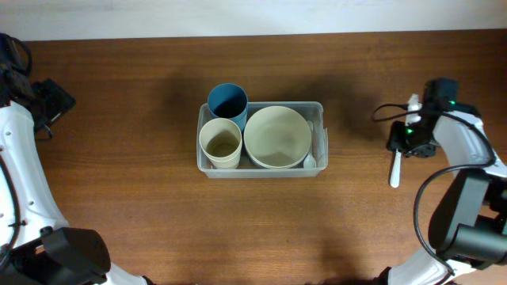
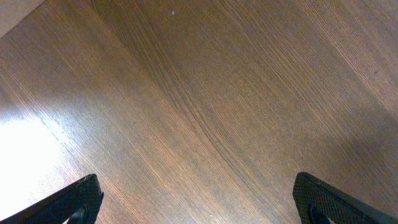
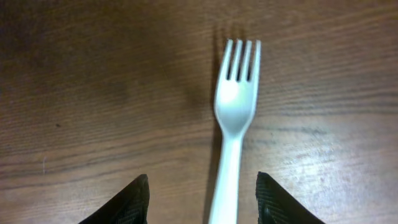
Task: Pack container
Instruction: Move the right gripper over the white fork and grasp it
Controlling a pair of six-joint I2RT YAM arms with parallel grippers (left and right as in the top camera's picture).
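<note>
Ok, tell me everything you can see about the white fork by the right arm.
The fork is white, plastic-looking and four-tined, with a slim straight handle. It lies flat on the wooden table, right of the container, tines pointing away from the right hand, whose open fingers flank the handle without visibly touching it.

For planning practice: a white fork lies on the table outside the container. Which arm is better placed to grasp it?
Right. The right hand hovers open over the fork, fingers flanking its handle; the left hand faces bare table beyond the container.
</note>
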